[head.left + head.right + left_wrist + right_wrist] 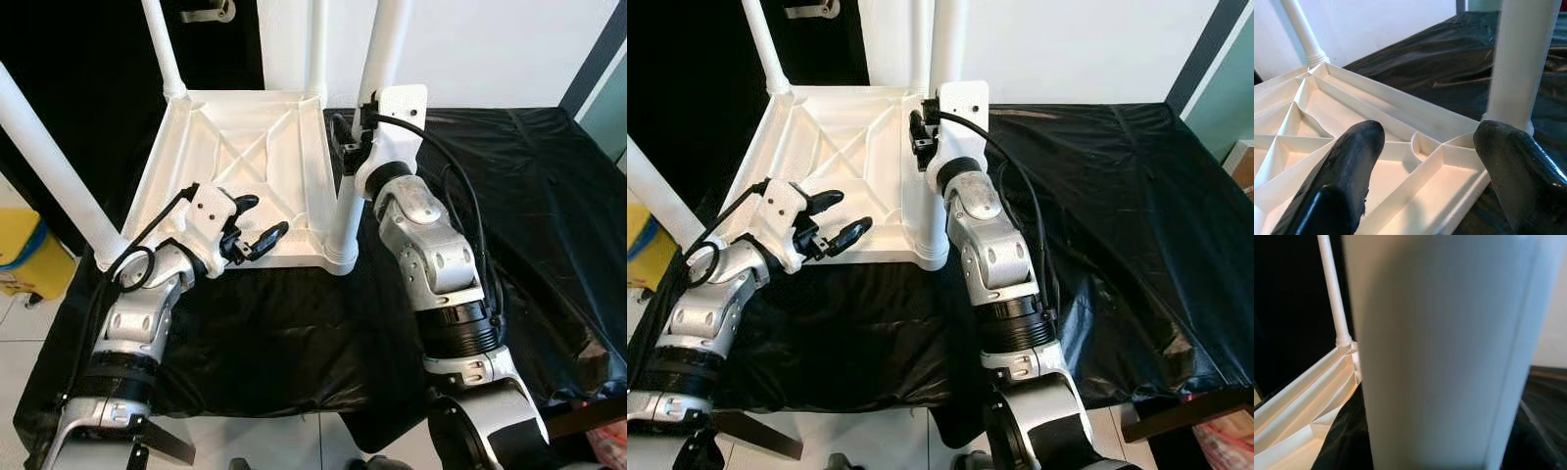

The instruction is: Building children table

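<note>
The white children's table [245,147] lies upside down on a black cloth, its ribbed underside facing up and its legs pointing upward. My left gripper [263,217] hovers open just above the near rim of the underside, close to the near-right corner socket [1422,147]. My right gripper [353,142] is wrapped about the near-right leg [377,59] partway up and looks shut on it. That leg [1440,347] stands very close in the right wrist view and hides the fingers there.
Three more white legs rise from the other corners: near left [54,166], far left [162,49] and far right [316,49]. The black cloth [509,196] spreads wide to the right. A yellow object [24,255] stands on the floor at the left.
</note>
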Robot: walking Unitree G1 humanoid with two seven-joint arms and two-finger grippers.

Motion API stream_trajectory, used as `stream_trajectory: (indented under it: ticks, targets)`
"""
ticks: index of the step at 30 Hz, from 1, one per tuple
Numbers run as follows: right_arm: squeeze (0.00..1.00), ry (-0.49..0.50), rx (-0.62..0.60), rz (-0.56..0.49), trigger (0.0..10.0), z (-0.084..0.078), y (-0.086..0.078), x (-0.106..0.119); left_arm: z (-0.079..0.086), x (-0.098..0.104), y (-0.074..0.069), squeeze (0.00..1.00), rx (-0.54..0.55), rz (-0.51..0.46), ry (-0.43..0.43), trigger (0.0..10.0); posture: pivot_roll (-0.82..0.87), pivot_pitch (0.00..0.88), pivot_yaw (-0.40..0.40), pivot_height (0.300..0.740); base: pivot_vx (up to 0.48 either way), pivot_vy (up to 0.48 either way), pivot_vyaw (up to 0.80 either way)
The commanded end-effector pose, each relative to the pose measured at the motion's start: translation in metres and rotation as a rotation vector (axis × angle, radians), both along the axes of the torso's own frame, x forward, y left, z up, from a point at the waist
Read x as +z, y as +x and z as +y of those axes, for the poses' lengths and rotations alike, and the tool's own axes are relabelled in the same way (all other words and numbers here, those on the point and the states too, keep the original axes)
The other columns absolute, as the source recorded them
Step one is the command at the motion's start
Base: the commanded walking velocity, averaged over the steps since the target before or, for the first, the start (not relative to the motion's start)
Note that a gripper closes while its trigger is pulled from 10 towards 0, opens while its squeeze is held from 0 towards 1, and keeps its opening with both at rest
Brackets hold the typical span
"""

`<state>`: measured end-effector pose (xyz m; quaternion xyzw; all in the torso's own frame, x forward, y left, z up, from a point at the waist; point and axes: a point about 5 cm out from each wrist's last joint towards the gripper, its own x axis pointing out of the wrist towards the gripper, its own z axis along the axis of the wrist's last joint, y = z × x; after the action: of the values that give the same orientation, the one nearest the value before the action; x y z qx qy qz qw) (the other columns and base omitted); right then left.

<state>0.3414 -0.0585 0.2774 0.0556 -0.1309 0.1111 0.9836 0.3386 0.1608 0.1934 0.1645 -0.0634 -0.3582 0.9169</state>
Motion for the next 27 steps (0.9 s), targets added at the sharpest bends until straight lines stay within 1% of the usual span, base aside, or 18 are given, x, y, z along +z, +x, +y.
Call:
stream_trajectory:
  ticks: [1, 3, 8, 10, 11, 13, 15, 16, 18, 19, 21, 22, 23, 25, 26, 27]
  targets:
    - [0.0, 0.048, -0.003, 0.029, 10.0, 0.001, -0.002, 0.0, -0.003, -0.004, 0.006, 0.0, 0.07, -0.004, 0.013, 10.0, -0.1, 0.062, -0.036, 0.74, 0.0, 0.0, 0.0]
    - [0.0, 0.076, -0.008, 0.058, 10.0, -0.001, -0.003, -0.002, -0.005, -0.007, 0.015, 0.0, 0.141, 0.012, 0.029, 10.0, -0.1, 0.062, -0.033, 0.74, 0.0, 0.0, 0.0]
    - [0.0, 0.111, -0.005, 0.085, 10.0, -0.002, -0.003, -0.004, -0.01, -0.007, 0.021, 0.0, 0.191, 0.021, 0.014, 10.0, -0.1, 0.064, -0.026, 0.74, 0.0, 0.0, 0.0]
    - [0.0, 0.152, -0.004, 0.12, 10.0, -0.005, -0.004, -0.007, -0.018, -0.005, 0.025, 0.0, 0.208, 0.031, -0.038, 10.0, -0.1, 0.064, -0.024, 0.74, 0.0, 0.0, 0.0]
    - [0.0, 0.152, -0.004, 0.12, 10.0, -0.005, -0.004, -0.007, -0.018, -0.005, 0.025, 0.0, 0.208, 0.031, -0.038, 10.0, -0.1, 0.064, -0.024, 0.74, 0.0, 0.0, 0.0]
    - [0.0, 0.219, -0.008, 0.163, 10.0, -0.009, -0.004, -0.01, -0.025, 0.0, 0.029, 0.0, 0.226, 0.037, -0.106, 10.0, -0.1, 0.064, -0.019, 0.74, 0.0, 0.0, 0.0]
    - [0.0, 0.273, -0.018, 0.201, 10.0, -0.015, -0.005, -0.014, -0.027, 0.007, 0.034, 0.0, 0.269, 0.044, -0.175, 10.0, -0.11, 0.064, -0.012, 0.74, 0.0, 0.0, 0.0]
    - [0.0, 0.273, -0.018, 0.201, 10.0, -0.015, -0.005, -0.014, -0.027, 0.007, 0.034, 0.0, 0.269, 0.044, -0.175, 10.0, -0.11, 0.064, -0.012, 0.74, 0.0, 0.0, 0.0]
    - [0.0, 0.303, -0.029, 0.221, 10.0, -0.021, -0.005, -0.018, -0.029, 0.013, 0.037, 0.0, 0.302, 0.042, -0.229, 10.0, -0.11, 0.063, -0.008, 0.74, 0.0, 0.0, 0.0]
    - [0.0, 0.309, -0.031, 0.228, 10.0, -0.022, -0.005, -0.018, -0.03, 0.015, 0.039, 0.0, 0.308, 0.04, -0.24, 10.0, -0.11, 0.063, -0.008, 0.74, 0.0, 0.0, 0.0]
    - [0.0, 0.36, -0.038, 0.248, 10.0, -0.028, -0.006, -0.022, -0.037, 0.02, 0.04, 0.0, 0.315, 0.049, -0.291, 10.0, -0.11, 0.061, -0.003, 0.74, 0.0, 0.0, 0.0]
    - [0.0, 0.41, -0.041, 0.264, 10.0, -0.033, -0.007, -0.025, -0.044, 0.022, 0.04, 0.0, 0.313, 0.055, -0.314, 10.0, -0.12, 0.063, 0.001, 0.74, 0.0, 0.0, 0.0]
    - [0.0, 0.444, -0.043, 0.273, 10.0, -0.036, -0.008, -0.027, -0.049, 0.023, 0.04, 0.0, 0.311, 0.06, -0.328, 10.0, -0.12, 0.063, 0.001, 0.74, 0.0, 0.0, 0.0]
    - [0.0, 0.463, -0.043, 0.28, 10.0, -0.038, -0.008, -0.029, -0.052, 0.024, 0.04, 0.0, 0.309, 0.062, -0.334, 10.0, -0.12, 0.063, 0.001, 0.74, 0.0, 0.0, 0.0]
    - [0.0, 0.523, -0.042, 0.294, 10.0, -0.042, -0.009, -0.032, -0.057, 0.024, 0.039, 0.0, 0.303, 0.069, -0.338, 10.0, -0.12, 0.061, 0.004, 0.74, 0.0, 0.0, 0.0]
    - [0.0, 0.558, -0.049, 0.299, 10.0, -0.046, -0.011, -0.035, -0.065, 0.024, 0.039, 0.0, 0.294, 0.081, -0.344, 10.0, -0.12, 0.063, 0.008, 0.74, 0.0, 0.0, 0.0]
